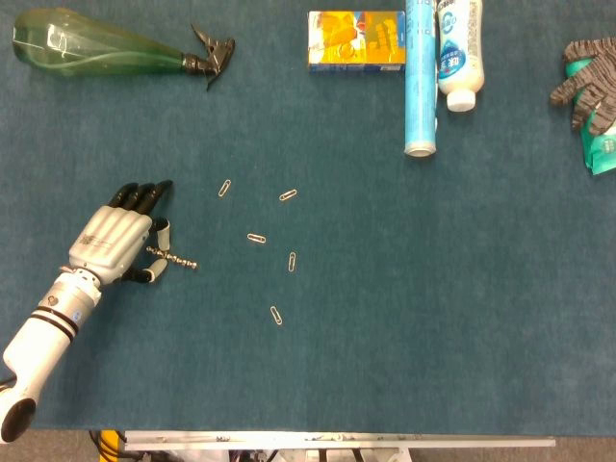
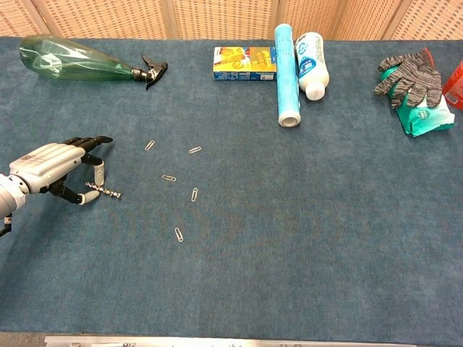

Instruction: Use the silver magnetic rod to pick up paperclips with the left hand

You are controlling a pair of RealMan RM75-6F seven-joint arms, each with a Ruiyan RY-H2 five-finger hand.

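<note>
The silver magnetic rod [image 1: 173, 257] is lying flat on the blue table [image 1: 433, 318] at its left side, one end tucked between the thumb and a finger of the left hand [image 1: 117, 243] and the other end reaching out toward the scattered paperclips [image 1: 256, 238]. Its long axis is running roughly left to right in the head view, dipping slightly toward the near edge as it goes right, so the free tip is pointing at the clips. The hand is hanging over the rod's near end with its fingers curled around it; whether they are already pinching it or only bracketing it I cannot tell. To do this step well, it seems wise to close firmly on that end, lift without letting the rod roll, and keep the free tip leading toward the nearest clip. The right hand is not showing in either view. A green spray bottle [image 1: 96, 46] is lying well apart at the far left.
</note>
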